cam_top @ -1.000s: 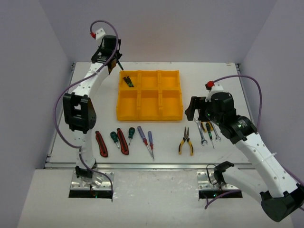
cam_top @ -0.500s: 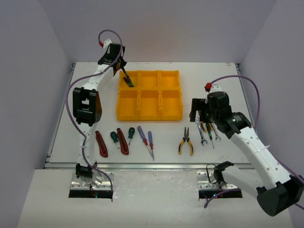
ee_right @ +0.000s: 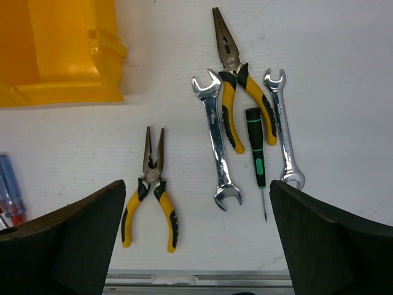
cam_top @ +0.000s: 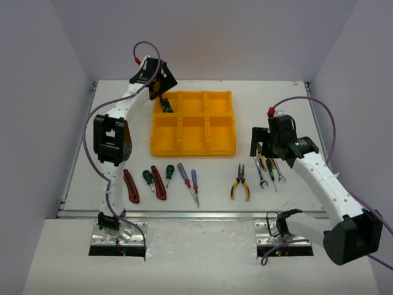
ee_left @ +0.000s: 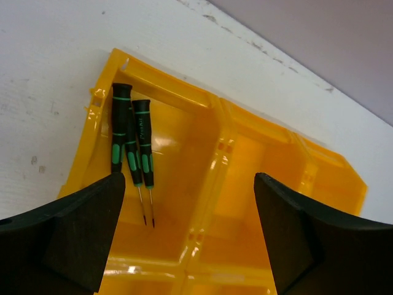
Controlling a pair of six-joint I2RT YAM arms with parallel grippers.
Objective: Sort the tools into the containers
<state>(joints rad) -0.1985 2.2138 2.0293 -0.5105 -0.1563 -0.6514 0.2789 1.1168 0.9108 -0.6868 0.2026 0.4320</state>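
ok so the three slim dark green drivers [ee_left: 132,147] are lying side by side in the far-left corner compartment of the yellow tray [cam_top: 193,152], handles up against the far wall and tips pointing toward the tray's middle. The other five compartments look bare from where I'm standing. The tray itself sits toward the far edge of the white table [cam_top: 276,104], a bit left of centre

The left gripper [ee_left: 188,179] hangs right over that corner compartment with its jaws spread apart and nothing between them, and it isn't touching the drivers

Everything else is out on the table along the near edge. From the left: a red-black utility knife [cam_top: 130,186], a green-handled screwdriver [cam_top: 148,179], a second utility knife [cam_top: 159,182], another green screwdriver [cam_top: 169,174], then two purple-handled screwdrivers [cam_top: 183,174] lying close together. Further right, a pair of yellow-handled pliers [ee_right: 153,190] lies on its own

Just right of those there's a little cluster: a silver wrench [ee_right: 215,141], a second pair of yellow pliers [ee_right: 236,80] touching it, one more slim green driver [ee_right: 256,153], and a smaller wrench [ee_right: 284,129] on the outside, all pretty much parallel

The right gripper [ee_right: 196,184] hovers above that cluster, jaws wide open, holding nothing
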